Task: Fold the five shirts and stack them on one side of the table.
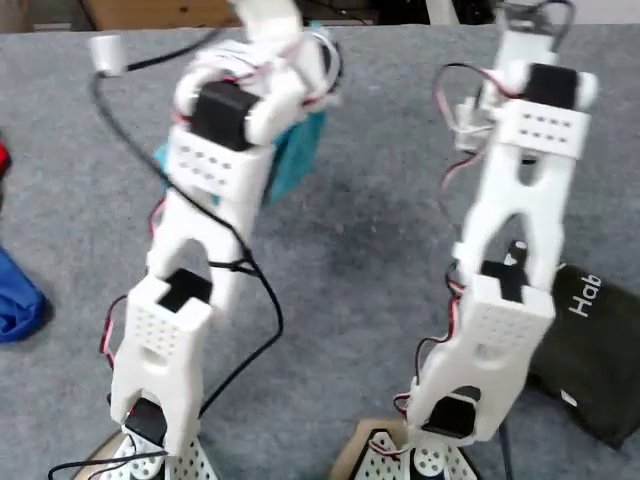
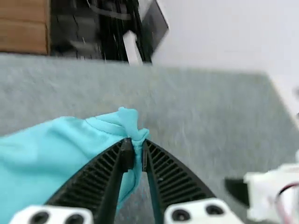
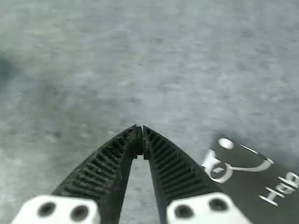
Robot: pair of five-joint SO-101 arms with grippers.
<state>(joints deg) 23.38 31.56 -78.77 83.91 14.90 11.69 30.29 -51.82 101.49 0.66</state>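
When viewed from high up: seeing teal shirt (image 1: 300,155) bunched behind upper end of left arm (image 1: 215,150), toward far side of grey table (image 1: 380,230). Can't tell from here about contact with the tabletop. Seeing right arm (image 1: 520,200) alongside, with dark shirt (image 1: 590,350) lying flat just beside it at right edge. Also spotting blue shirt (image 1: 15,295) heaped at left edge and a bit of red (image 1: 3,158) beyond, both well apart from teal shirt.

Left wrist: left gripper (image 2: 134,148) clamped on a fold of teal shirt (image 2: 51,154) right at the fingertips, rest of cloth trailing off to one side over grey table (image 2: 210,116).

Right wrist: right gripper (image 3: 139,139) closed tip to tip, gripping nothing, hanging over grey table (image 3: 140,56). Dark shirt (image 3: 261,186) with white print near, not touching.
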